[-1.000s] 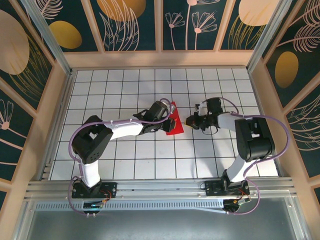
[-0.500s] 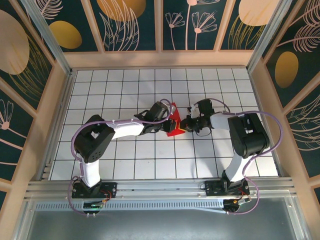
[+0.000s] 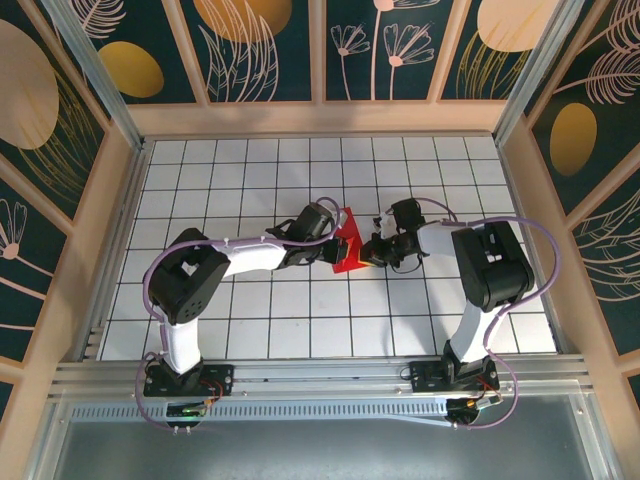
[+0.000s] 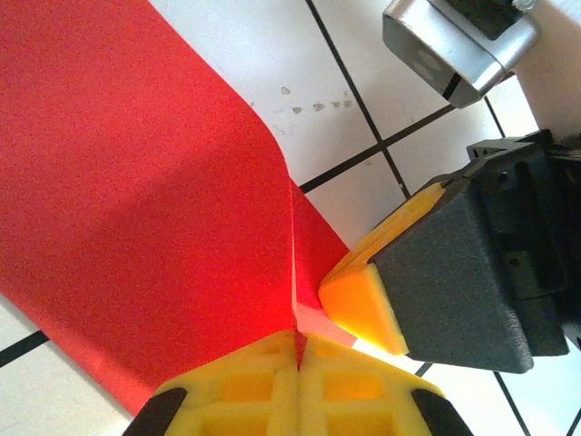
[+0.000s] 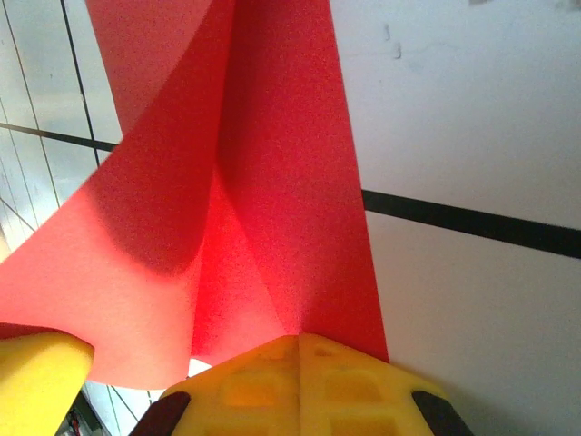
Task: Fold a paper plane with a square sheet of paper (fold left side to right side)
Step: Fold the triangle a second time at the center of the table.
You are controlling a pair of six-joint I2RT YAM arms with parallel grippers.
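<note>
Early days imo: left gripper [image 4: 298, 352] pinches the paper's [image 4: 136, 209] edge and right gripper presses on the paper with closed fingertips, side by side. Flap lifted, no plane yet.

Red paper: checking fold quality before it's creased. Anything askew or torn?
No tear shows. The red paper isn't flat: it bows up in a loose curl between the left claw and right claw, the left shut on it, the right pressing it down with closed tips.
</note>
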